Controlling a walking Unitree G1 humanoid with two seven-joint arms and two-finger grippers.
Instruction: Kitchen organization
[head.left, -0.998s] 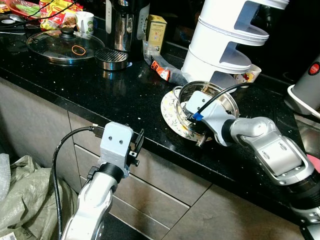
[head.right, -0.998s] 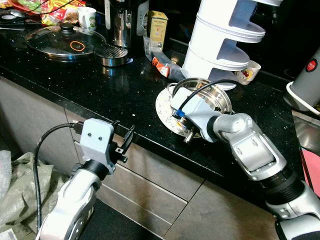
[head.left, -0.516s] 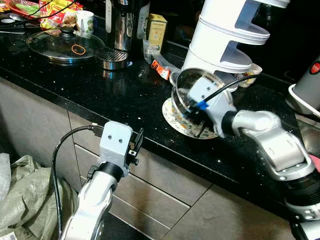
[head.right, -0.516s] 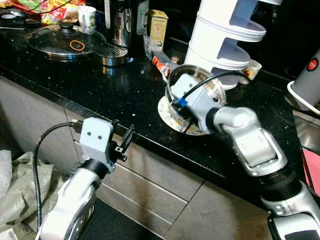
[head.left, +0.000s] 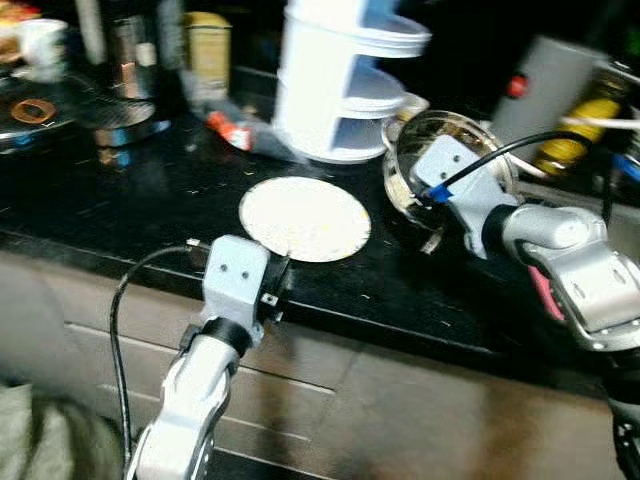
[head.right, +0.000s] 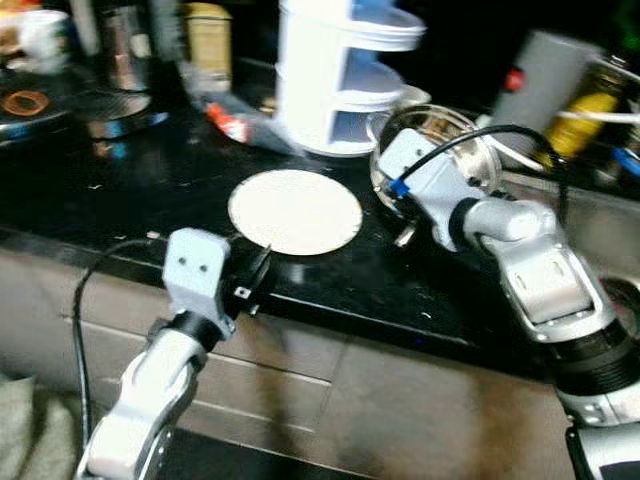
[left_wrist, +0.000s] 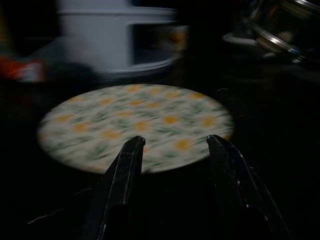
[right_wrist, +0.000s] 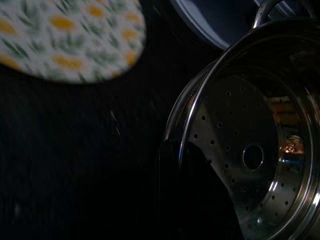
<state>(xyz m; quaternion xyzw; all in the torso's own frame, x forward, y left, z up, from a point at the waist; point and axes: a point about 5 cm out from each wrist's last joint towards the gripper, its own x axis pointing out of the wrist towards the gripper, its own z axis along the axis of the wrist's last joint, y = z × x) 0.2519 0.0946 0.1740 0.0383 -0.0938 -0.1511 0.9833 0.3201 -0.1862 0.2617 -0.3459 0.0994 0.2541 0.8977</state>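
A steel perforated strainer bowl (head.left: 482, 136) hangs tilted above the black counter (head.left: 150, 190), right of a flowered plate (head.left: 305, 218). My right gripper (head.left: 415, 195) is shut on the strainer's rim; in the right wrist view one black finger (right_wrist: 187, 192) lies inside the strainer bowl (right_wrist: 250, 150). The plate lies flat near the counter's front edge with nothing on it. My left gripper (head.left: 278, 285) is at the counter's front edge, just before the plate. In the left wrist view the left gripper (left_wrist: 175, 145) stands open, pointing at the plate (left_wrist: 135, 120).
A white tiered rack (head.left: 340, 80) stands behind the plate. Left of it are a red packet (head.left: 225, 130), a yellow box (head.left: 205, 40), a coffee machine's drip tray (head.left: 120, 115) and a glass lid (head.left: 30, 110). A grey appliance (head.left: 540, 95) and yellow bottle (head.left: 590, 120) stand at the back right.
My right gripper has lifted the strainer off the plate and carried it to the right. The camera has turned right. The left arm has moved closer to the plate.
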